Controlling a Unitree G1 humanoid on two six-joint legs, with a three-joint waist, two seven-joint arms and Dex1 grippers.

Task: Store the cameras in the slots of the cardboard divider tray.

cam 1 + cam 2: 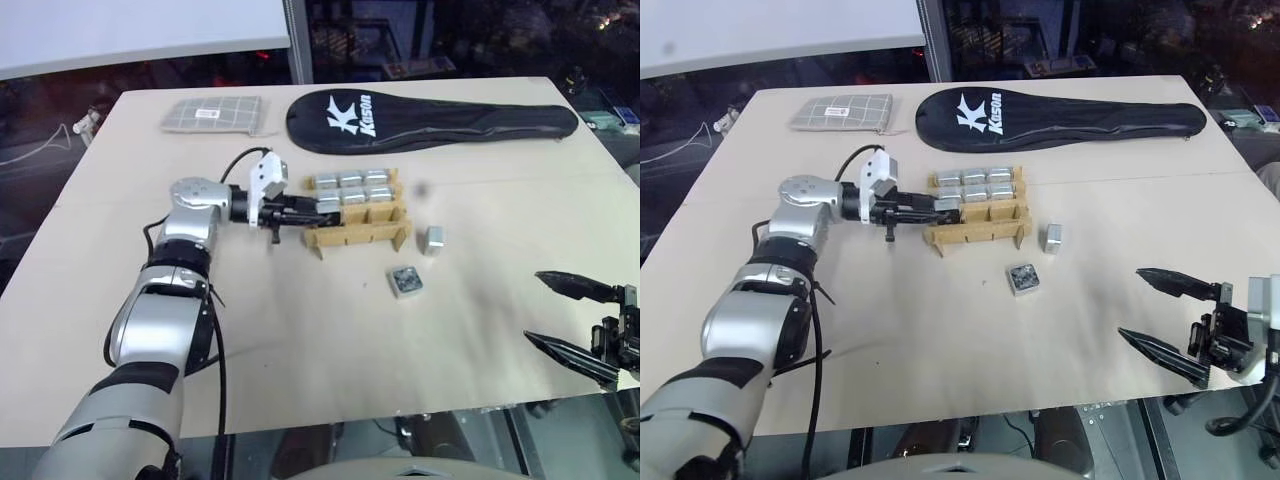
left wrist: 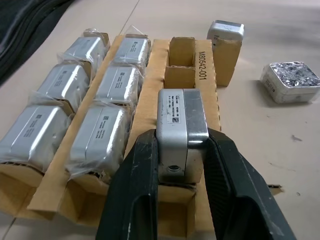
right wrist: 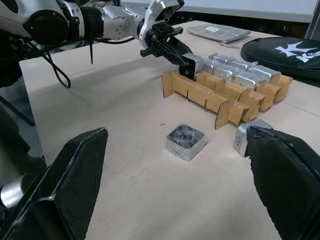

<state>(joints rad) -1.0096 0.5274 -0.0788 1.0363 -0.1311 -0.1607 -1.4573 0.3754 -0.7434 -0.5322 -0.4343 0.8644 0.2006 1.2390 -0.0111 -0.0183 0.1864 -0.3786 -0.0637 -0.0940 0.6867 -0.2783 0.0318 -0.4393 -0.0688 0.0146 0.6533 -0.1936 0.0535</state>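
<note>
The cardboard divider tray (image 1: 360,236) stands mid-table. Its far and middle rows hold several wrapped silver cameras (image 2: 115,85). My left gripper (image 1: 318,208) is shut on another silver camera (image 2: 182,122), at the left end slot of the nearest row. That camera is about level with the stored ones; whether it rests in the slot I cannot tell. The other slots (image 2: 181,62) of that row are empty. Two loose cameras lie right of the tray: one upright (image 1: 432,238), one with a dark lens face up (image 1: 406,281). My right gripper (image 1: 1131,303) hangs open near the table's front right, well away from them.
A long black racket bag (image 1: 430,118) lies across the back of the table behind the tray. A grey checked pouch (image 1: 215,114) sits at the back left. Bare tabletop (image 1: 330,340) runs from the tray to the front edge.
</note>
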